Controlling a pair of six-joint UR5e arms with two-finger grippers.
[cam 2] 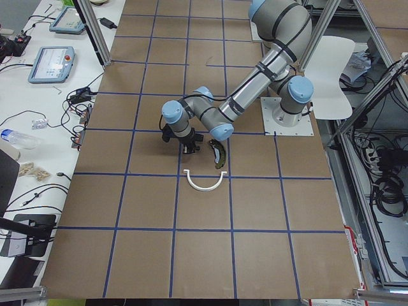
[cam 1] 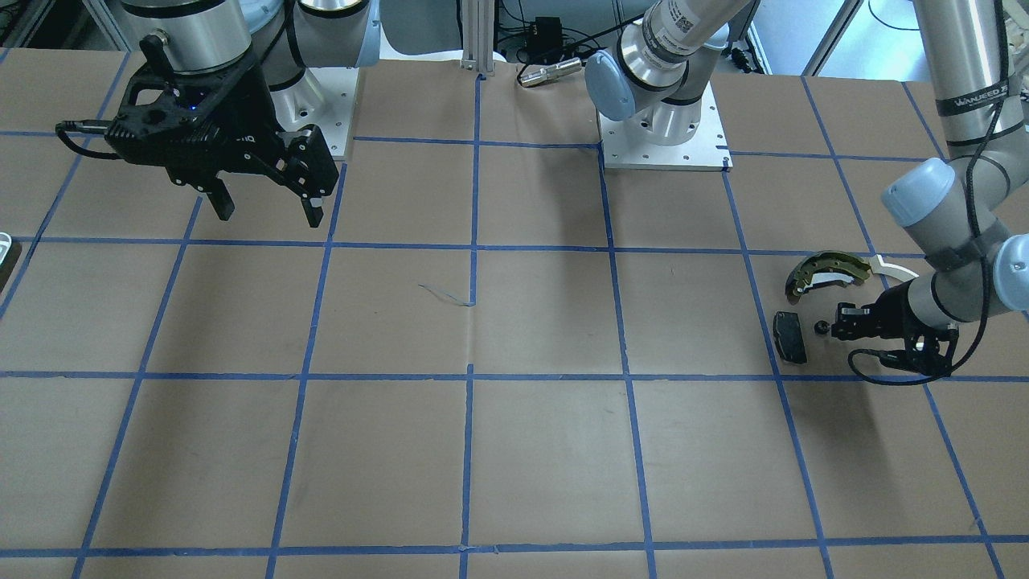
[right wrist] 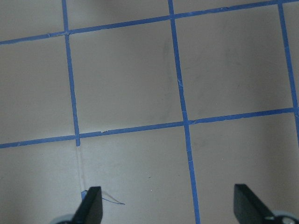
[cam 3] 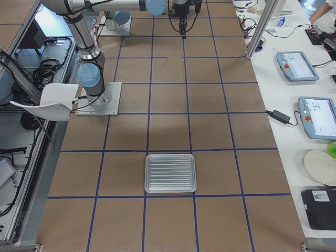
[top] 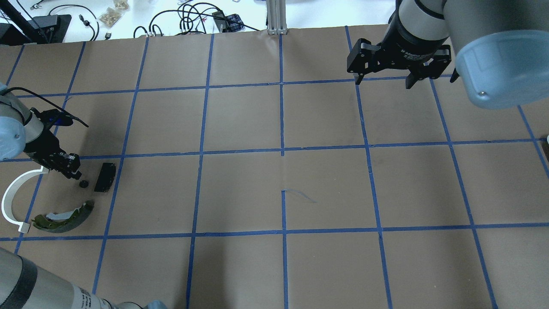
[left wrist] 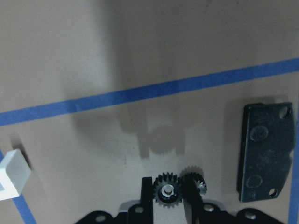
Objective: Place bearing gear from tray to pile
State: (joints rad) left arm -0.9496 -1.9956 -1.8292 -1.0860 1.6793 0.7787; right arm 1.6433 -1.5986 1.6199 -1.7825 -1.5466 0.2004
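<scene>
My left gripper (cam 1: 836, 329) is low over the table by the pile and shut on a small black bearing gear (left wrist: 167, 193). The left wrist view shows the gear between the fingertips, with a second toothed part (left wrist: 196, 182) just past the right finger. That second part also shows in the overhead view (top: 83, 184). The pile holds an olive-gold brake shoe (top: 64, 216), a white arc strip (top: 10, 197) and a black pad (top: 105, 177), which lies right beside the gear. My right gripper (cam 1: 265, 211) is open and empty, held high. The tray (cam 3: 170, 172) lies far off.
Brown paper with a blue tape grid covers the table (top: 283, 189). A corner of the tray shows at the front view's left edge (cam 1: 4, 249). The arm bases (cam 1: 663, 137) stand at the table's robot side. Operator desks with tablets (cam 3: 296, 65) line the far side.
</scene>
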